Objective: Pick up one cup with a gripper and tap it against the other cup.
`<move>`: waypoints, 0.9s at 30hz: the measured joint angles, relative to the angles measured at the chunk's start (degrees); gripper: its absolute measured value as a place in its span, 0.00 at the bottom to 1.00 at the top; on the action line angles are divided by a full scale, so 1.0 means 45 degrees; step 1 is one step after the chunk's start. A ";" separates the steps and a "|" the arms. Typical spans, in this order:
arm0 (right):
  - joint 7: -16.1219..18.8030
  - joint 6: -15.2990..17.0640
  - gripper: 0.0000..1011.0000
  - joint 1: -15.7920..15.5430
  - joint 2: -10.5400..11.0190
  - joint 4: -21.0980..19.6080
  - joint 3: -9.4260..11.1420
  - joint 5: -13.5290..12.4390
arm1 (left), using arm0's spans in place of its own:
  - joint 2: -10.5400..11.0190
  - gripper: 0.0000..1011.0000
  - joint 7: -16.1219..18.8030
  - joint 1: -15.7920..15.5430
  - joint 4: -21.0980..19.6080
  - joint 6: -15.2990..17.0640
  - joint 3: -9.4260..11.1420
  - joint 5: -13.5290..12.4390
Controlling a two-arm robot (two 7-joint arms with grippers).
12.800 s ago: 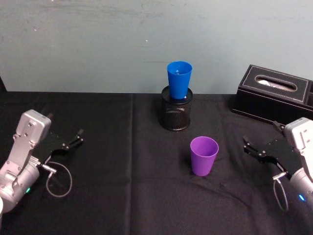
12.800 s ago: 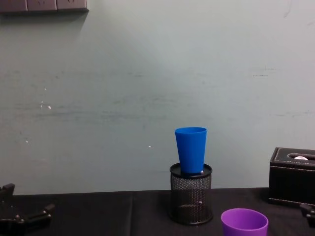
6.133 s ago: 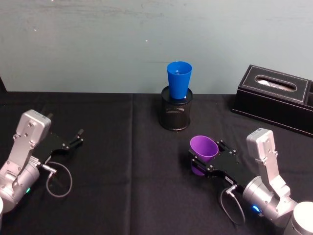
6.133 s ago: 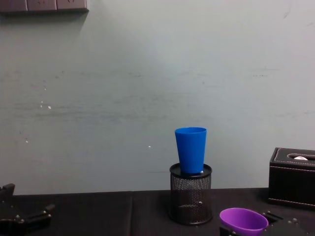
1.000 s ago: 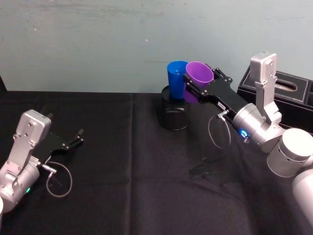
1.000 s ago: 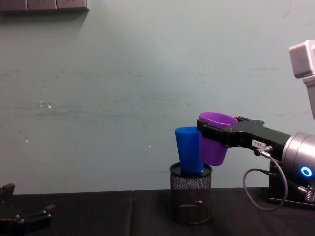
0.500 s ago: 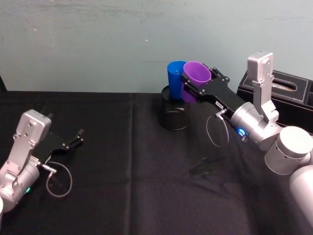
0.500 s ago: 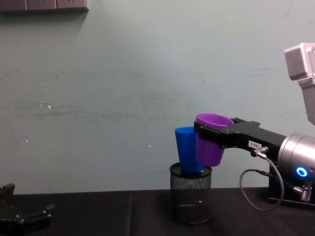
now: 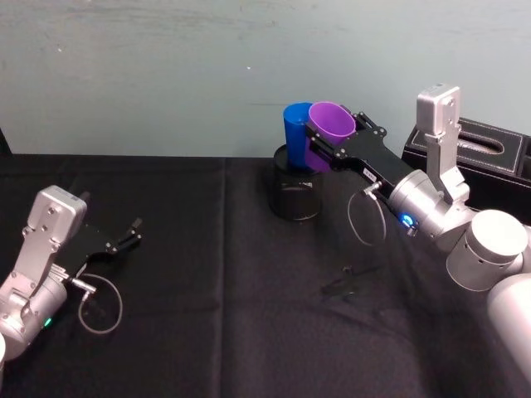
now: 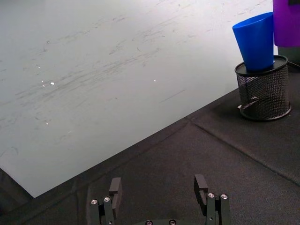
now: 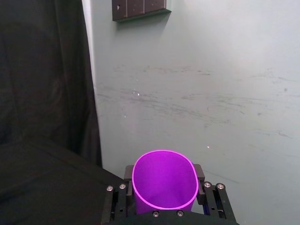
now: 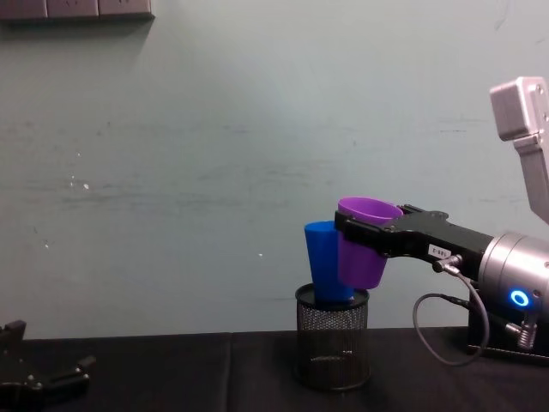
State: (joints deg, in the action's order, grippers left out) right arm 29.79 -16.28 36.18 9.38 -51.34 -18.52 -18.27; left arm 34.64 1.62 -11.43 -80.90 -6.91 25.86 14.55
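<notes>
The right claw (image 9: 334,138) is clenching the light, slick-looking purple cup (image 9: 330,120) under its rim, against the blue cup (image 9: 294,126) beyond; the left claw (image 10: 158,183) is idling released, far leftward.

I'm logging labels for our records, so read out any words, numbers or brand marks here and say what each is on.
White sticker on the right gripper: dark characters, too small to read.
No markings visible on the purple cup, the blue cup or the mesh holder.
No other readable text.
</notes>
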 joint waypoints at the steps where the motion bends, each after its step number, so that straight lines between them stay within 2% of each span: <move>1: 0.0003 -0.0030 0.73 0.0042 -0.0015 0.0084 -0.0006 0.0015 | 0.0000 1.00 0.0000 0.0000 0.0000 0.0000 0.0000 0.0000; 15: 0.0107 -0.0236 0.73 0.0446 -0.0170 0.0713 0.0011 0.0123 | 0.0000 1.00 0.0000 0.0000 0.0000 0.0000 0.0000 0.0000; 27: 0.0104 -0.0076 0.73 0.0376 -0.0146 0.0538 0.0062 0.0138 | 0.0000 1.00 0.0000 0.0000 0.0000 0.0000 0.0000 0.0000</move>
State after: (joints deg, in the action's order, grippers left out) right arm 30.25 -16.63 37.87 8.73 -48.92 -18.24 -17.65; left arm 34.64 1.62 -11.43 -80.90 -6.91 25.86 14.55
